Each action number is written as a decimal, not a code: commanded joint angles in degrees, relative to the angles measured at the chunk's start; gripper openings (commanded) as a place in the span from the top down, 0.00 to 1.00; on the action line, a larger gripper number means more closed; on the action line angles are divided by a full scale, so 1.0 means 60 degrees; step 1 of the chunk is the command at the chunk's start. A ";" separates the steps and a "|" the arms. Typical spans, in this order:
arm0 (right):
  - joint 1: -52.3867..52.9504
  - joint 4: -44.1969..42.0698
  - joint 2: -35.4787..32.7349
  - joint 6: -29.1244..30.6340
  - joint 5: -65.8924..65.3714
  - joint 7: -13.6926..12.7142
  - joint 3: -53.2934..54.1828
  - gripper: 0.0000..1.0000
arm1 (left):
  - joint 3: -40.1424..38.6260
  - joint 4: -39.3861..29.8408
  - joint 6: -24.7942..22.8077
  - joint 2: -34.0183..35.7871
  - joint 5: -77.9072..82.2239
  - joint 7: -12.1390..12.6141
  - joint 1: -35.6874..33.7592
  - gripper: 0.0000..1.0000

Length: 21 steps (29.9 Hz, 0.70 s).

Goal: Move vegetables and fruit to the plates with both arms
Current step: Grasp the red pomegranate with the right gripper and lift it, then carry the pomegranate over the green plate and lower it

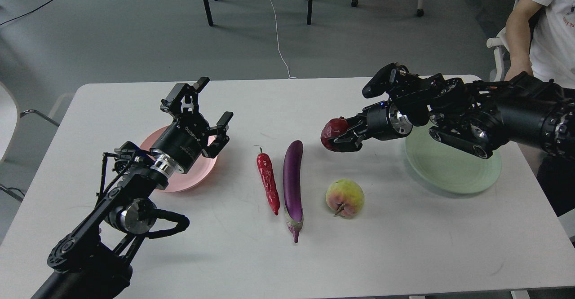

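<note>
My right gripper (338,134) is shut on the dark red pomegranate (331,130) and holds it above the table, left of the mint green plate (453,171). My left gripper (211,110) is open and empty, above the salmon pink plate (191,177). The red chili pepper (268,183), the purple eggplant (293,182) and the yellow-green fruit (344,197) lie on the white table (287,254) in the middle, side by side.
A person (546,34) in a white shirt sits at the far right by the table's corner. Chair and table legs and cables are on the grey floor beyond the table's far edge.
</note>
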 commanded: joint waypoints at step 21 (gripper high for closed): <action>0.0328 0.1321 -0.4092 -0.0088 -0.0673 -0.0002 -0.0705 0.52 | 0.0000 -0.0238 0.0058 0.0015 0.0058 0.0000 0.0029 0.02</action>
